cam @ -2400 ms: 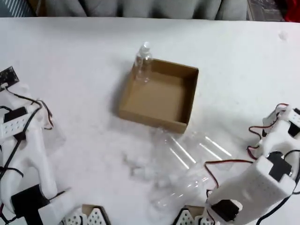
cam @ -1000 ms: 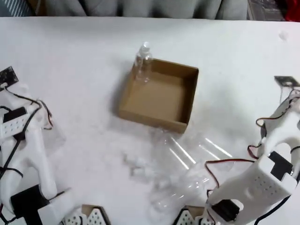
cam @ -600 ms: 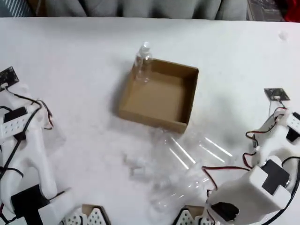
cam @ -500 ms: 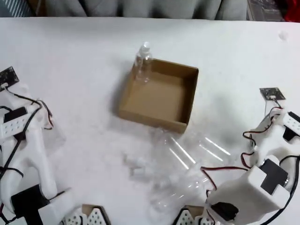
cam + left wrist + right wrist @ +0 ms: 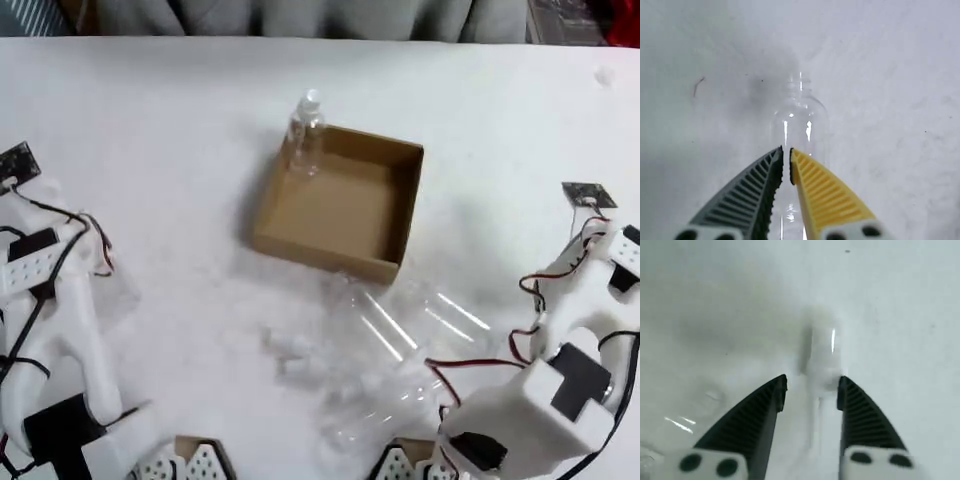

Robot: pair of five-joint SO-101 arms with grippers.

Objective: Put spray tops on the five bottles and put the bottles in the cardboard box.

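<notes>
1. Right gripper [image 5: 812, 386] hangs released, its black jaws spread, w/ a small pale piece [image 5: 822, 360] lying between and just past the tips. It's prob. a spray top, but too blurred for me to swear to. Nothing is held.
2. Left gripper [image 5: 786, 162] is clenched tip to tip on nothing. A clear bottle [image 5: 800, 120] lies on the table [image 5: 150, 150] just beyond the tips, neck pointing away.
3. Ref = cardboard box [image 5: 325, 255]. One capped bottle [image 5: 304, 130] stands upright at its far-left corner; I can't tell if it's just inside the wall or just outside. The loose bottles [image 5: 400, 340] lie in a heap just off the near-right wall. Both arms sit well off the box, one on each side.
4. Step in hand, as I judge it: pick up that pale piece w/ the right arm. To do it well, I'd keep the piece centred between the jaws, come down till the tips nearly touch the table, then close slowly. A quick pinch on something this small would prob. squirt it sideways.
5. Task looks barely begun, w/ one bottle of five capped at most.
6. Materials: the bottles are thin clear plastic, round-shouldered w/ a ribbed neck, and glossy w/ bright glints, so hard to read against the white top. I'd expect them to roll and dent under a hard squeeze. The box is matte brown card, low-walled and square. The left gripper's fingers are ridged, which should help grip on slick plastic.
</notes>
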